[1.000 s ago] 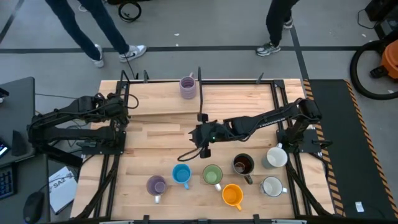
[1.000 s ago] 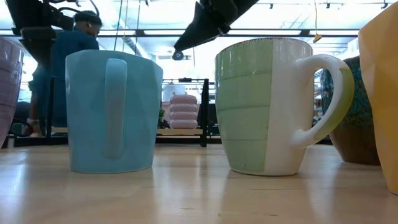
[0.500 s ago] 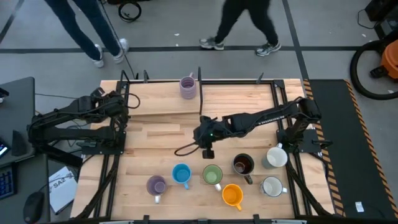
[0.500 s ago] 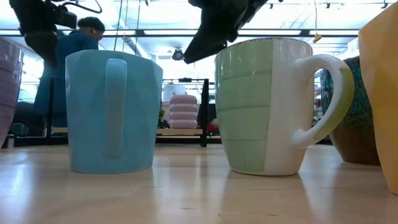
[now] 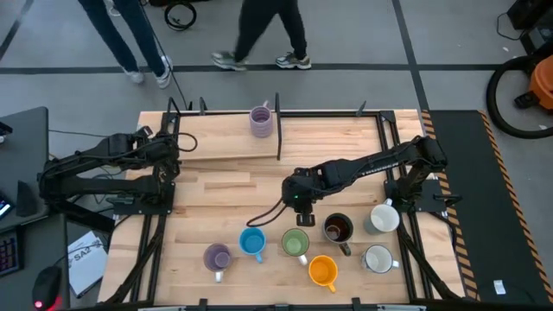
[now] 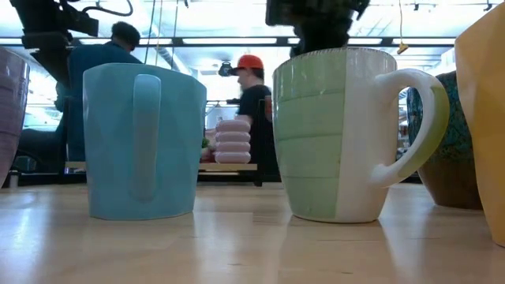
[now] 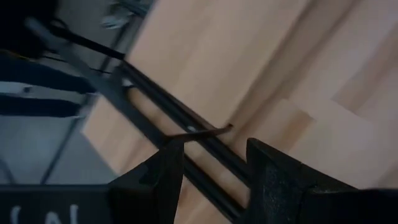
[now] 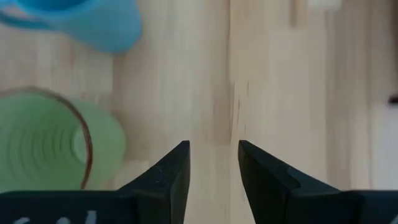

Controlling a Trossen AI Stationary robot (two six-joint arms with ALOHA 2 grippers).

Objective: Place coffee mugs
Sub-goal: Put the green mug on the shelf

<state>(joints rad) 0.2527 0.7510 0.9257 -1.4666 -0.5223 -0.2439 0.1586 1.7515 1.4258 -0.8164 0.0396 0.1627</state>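
Note:
Seven mugs stand upright on their bases near the table's near edge: lilac, blue, green, orange, dark brown and two white. A second lilac mug stands at the far edge. My right gripper hovers open over bare wood just beyond the green mug and blue mug, fingers pointing down. My left gripper waits open at the table's left edge.
A black metal frame runs along the table's far edge, with a post near the far lilac mug. The right arm's cable loops over the wood beyond the blue mug. People walk on the floor beyond the table. Bare wood lies in the table's middle.
My right gripper has moved toward the table's right and near edges, from the middle of the table to a spot just beyond the green mug; in the low view it now shows above that mug. The mugs have stayed put. People behind the table have walked leftward.

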